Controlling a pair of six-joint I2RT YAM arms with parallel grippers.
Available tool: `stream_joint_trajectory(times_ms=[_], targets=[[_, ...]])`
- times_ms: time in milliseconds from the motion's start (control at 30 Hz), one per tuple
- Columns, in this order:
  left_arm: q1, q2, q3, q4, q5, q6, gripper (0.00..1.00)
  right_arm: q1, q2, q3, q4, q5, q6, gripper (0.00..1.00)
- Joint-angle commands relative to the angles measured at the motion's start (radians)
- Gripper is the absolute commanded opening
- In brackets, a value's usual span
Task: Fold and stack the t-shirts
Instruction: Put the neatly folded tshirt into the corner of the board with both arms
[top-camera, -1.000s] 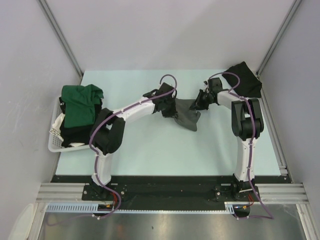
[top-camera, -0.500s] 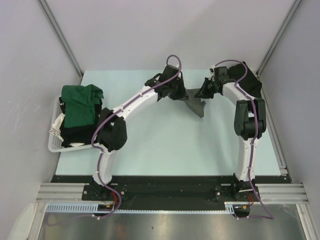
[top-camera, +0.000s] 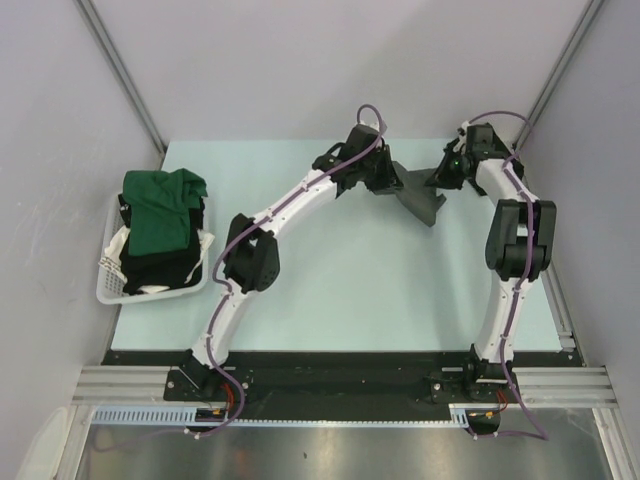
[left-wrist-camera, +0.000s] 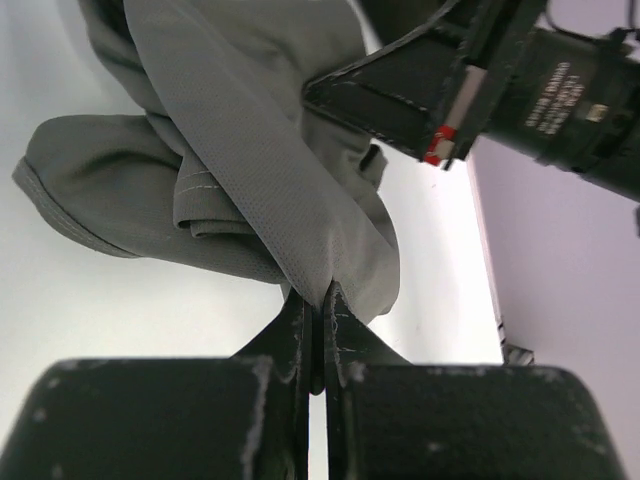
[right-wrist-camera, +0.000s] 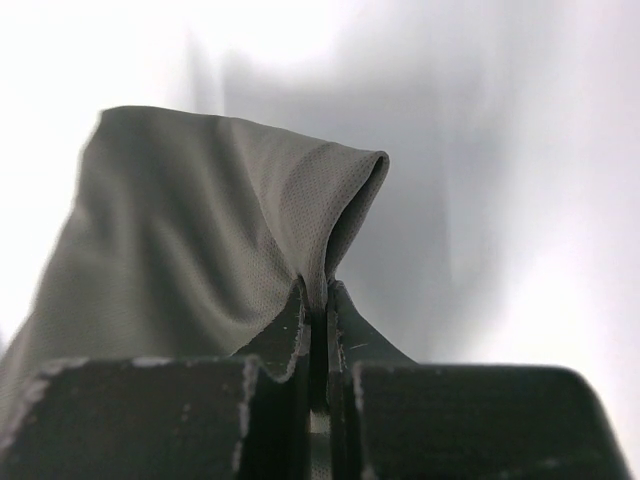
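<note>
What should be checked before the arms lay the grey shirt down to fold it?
1. Grip of left gripper on grey shirt: ok, shut on it.
2. Grip of right gripper on the shirt: ok, shut on it.
3. Shirt spread flat between the grippers: not ok, it hangs bunched.
4. Bare table in front of the shirt: ok.
5. Green shirt in basket, apart from both arms: ok.
6. Shirt's lower edge off the table: cannot tell.

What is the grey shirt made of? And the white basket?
The grey shirt looks like thin, matte knit cloth: tiny mesh dots, a stitched hem, soft folds. The basket seems to be hard white plastic, with slatted sides.
</note>
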Motion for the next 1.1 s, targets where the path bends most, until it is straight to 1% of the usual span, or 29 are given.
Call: stream_joint_trajectory(times_ms=[0,33,67,133,167,233,267,467,633,767,833,933,1067], targets=[[-0.006,0.057,0.063,0.223,0.079,-0.075,0.0,-0.037,-0.109,0.1,-0.008,0.08,-0.091,0.0],[-0.006,0.068,0.065,0.262,0.089,-0.092,0.0,-0.057,-0.114,0.104,-0.01,0.094,-0.094,0.0],[-0.006,0.093,0.065,0.35,0.103,-0.106,0.0,-0.066,-0.117,0.107,-0.004,0.098,-0.097,0.0],[-0.006,0.123,0.091,0.407,0.125,-0.146,0.0,-0.09,-0.125,0.109,0.01,0.112,-0.105,0.0],[-0.006,0.153,0.097,0.473,0.132,-0.157,0.0,-0.1,-0.126,0.112,0.018,0.115,-0.11,0.0],[-0.008,0.18,0.114,0.52,0.137,-0.188,0.0,-0.113,-0.115,0.138,0.021,0.131,-0.117,0.0],[-0.008,0.201,0.114,0.58,0.136,-0.195,0.0,-0.127,-0.109,0.149,0.021,0.129,-0.122,0.0],[-0.008,0.278,0.12,0.723,0.142,-0.241,0.0,-0.15,-0.085,0.193,0.044,0.172,-0.16,0.0],[-0.008,0.318,0.125,0.796,0.131,-0.266,0.0,-0.175,-0.048,0.247,0.067,0.218,-0.205,0.0],[-0.011,0.35,0.143,0.848,0.09,-0.28,0.0,-0.192,0.007,0.331,0.061,0.203,-0.209,0.0],[-0.014,0.376,0.189,0.85,0.082,-0.292,0.0,-0.192,0.033,0.37,0.051,0.186,-0.214,0.01],[-0.018,0.405,0.188,0.848,0.097,-0.3,0.0,-0.193,0.043,0.354,0.048,0.184,-0.226,0.01],[-0.026,0.414,0.171,0.845,0.128,-0.312,0.0,-0.195,0.03,0.278,0.065,0.19,-0.245,0.02]])
